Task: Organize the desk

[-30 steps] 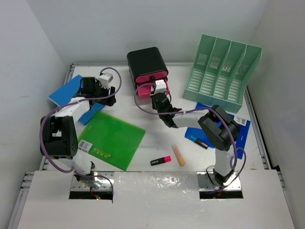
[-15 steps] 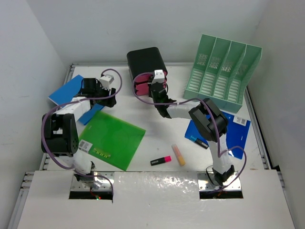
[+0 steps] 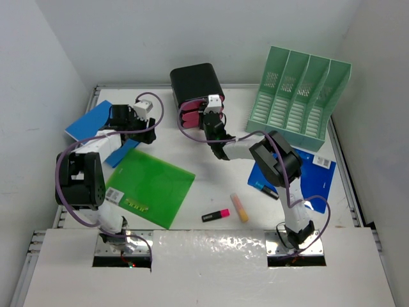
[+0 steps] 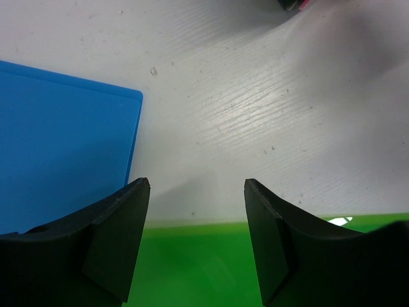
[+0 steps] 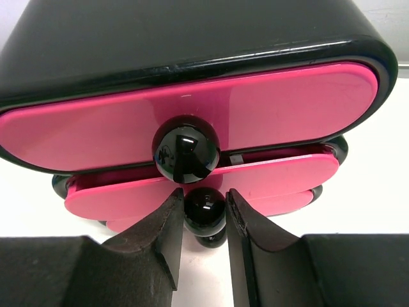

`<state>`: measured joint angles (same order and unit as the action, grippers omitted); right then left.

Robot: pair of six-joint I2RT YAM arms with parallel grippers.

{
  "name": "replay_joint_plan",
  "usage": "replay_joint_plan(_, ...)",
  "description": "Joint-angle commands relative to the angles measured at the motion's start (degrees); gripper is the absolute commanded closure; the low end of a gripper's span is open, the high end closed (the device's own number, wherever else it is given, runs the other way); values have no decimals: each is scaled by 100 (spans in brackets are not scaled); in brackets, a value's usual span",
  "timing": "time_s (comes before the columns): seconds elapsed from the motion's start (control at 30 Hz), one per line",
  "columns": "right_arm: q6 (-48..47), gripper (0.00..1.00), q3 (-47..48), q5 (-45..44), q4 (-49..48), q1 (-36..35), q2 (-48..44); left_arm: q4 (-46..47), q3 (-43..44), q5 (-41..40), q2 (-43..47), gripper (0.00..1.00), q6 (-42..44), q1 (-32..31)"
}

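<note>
Straddling the lower drawer knob [image 5: 204,214] of the black-pink box [image 3: 197,86] at the far side of the desk [image 3: 211,185], R claw [image 5: 203,197] sat barely parted, grip unclear. L claw [image 4: 197,185] gaped wide & empty, near blue folder [image 4: 57,147] & green sheet [image 4: 204,268].

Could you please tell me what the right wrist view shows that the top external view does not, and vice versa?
Only the right wrist view shows the round glossy black upper knob and lower knob, the latter flanked by the right gripper; whether it is gripped is unclear. Only the top external view shows the mint-green slotted file rack and the flat green folder. Both show the black drawer box with pink drawer fronts and the flat white desk.
</note>
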<state>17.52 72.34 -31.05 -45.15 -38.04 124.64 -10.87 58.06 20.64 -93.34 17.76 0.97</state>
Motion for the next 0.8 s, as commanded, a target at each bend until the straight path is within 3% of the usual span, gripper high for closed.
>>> replay_joint_plan(0.0, -135, 69, 105, -15, -136, 34, -80, 182, 126, 98, 18, 41, 79, 52)
replay_joint_plan(0.43, -38, 71, 641, -50, 93, 104, 298, 130, 179, 89, -35, 41, 87, 52)
replay_joint_plan(0.63, 15, 70, 265, 169, -126, 95, 52, 129, 161, 63, -9, 41, 96, 52)
replay_joint_plan(0.77, 76, 59, -26, 274, -100, 104, -334, 94, 214, 124, -70, 41, 79, 52)
